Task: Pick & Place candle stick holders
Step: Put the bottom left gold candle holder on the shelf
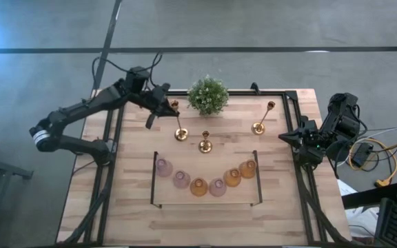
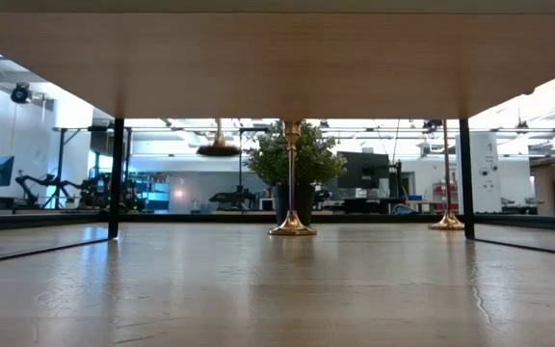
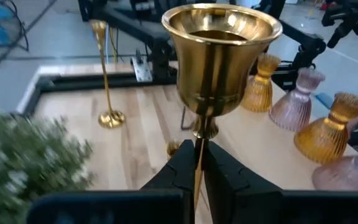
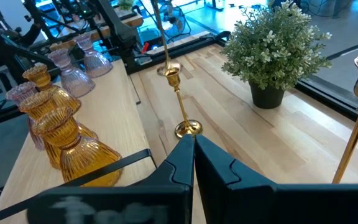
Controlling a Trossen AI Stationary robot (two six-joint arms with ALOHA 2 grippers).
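Observation:
My left gripper (image 1: pixel 169 110) is shut on a slim gold candlestick (image 1: pixel 178 122) at the table's far left, beside the green potted plant (image 1: pixel 207 95). Its gold cup (image 3: pixel 219 56) fills the left wrist view. Its round base (image 2: pixel 218 149) hangs above the table. A shorter gold candlestick (image 1: pixel 205 143) stands on its base at the middle, and a tall one (image 1: pixel 262 118) at the far right. Pink and amber glass cups (image 1: pixel 198 186) stand in an arc nearer the front. My right gripper (image 1: pixel 283 136) is shut and empty at the right edge. My left gripper pinches the candlestick's thin stem (image 3: pixel 197 158) between its two fingers, a little below the cup. The fingers come from the table's far left and lie across the stem. The candlestick hangs about upright, its base lifted clear of the table.
A black metal frame (image 1: pixel 154 179) surrounds the arc of glass cups. Black rails (image 1: pixel 302 179) run along the table's sides and far edge. Bare wood lies between the candlesticks and the cups.

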